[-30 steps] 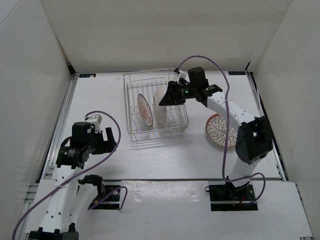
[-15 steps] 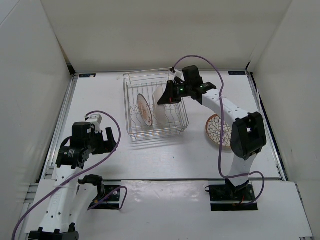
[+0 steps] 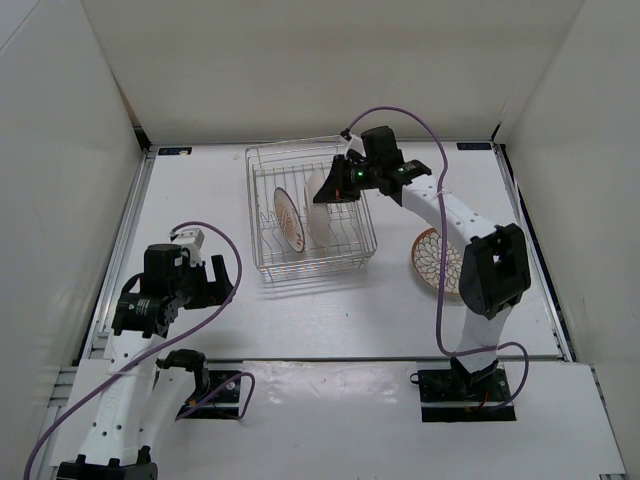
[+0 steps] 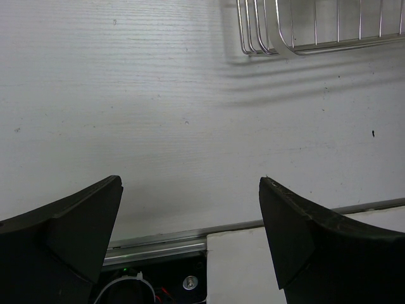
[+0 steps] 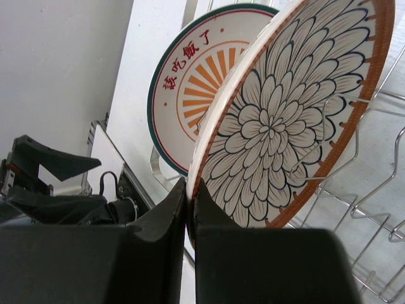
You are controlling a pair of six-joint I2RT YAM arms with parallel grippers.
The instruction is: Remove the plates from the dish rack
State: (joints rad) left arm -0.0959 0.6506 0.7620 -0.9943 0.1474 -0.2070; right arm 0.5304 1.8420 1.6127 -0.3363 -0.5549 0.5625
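The silver wire dish rack (image 3: 266, 205) stands at the back middle of the table, with two plates upright in it. My right gripper (image 3: 337, 189) is shut on the rim of the right one, a petal-patterned plate (image 5: 285, 120) with a brown-orange border, which shows white (image 3: 322, 212) from above. Beside it stands a plate with an orange sunburst face (image 5: 193, 79) (image 3: 288, 220). A third plate (image 3: 434, 260) lies face up on the table right of the rack. My left gripper (image 4: 190, 190) hangs open over the near left table, holding nothing.
White walls enclose the table on three sides. The rack's near corner (image 4: 304, 38) shows at the top of the left wrist view. Purple cables loop over both arms. A metal rail (image 4: 158, 244) runs along the near table edge.
The right gripper has moved left over the rack and shut on the rim of the petal-patterned plate. The left arm has not moved.
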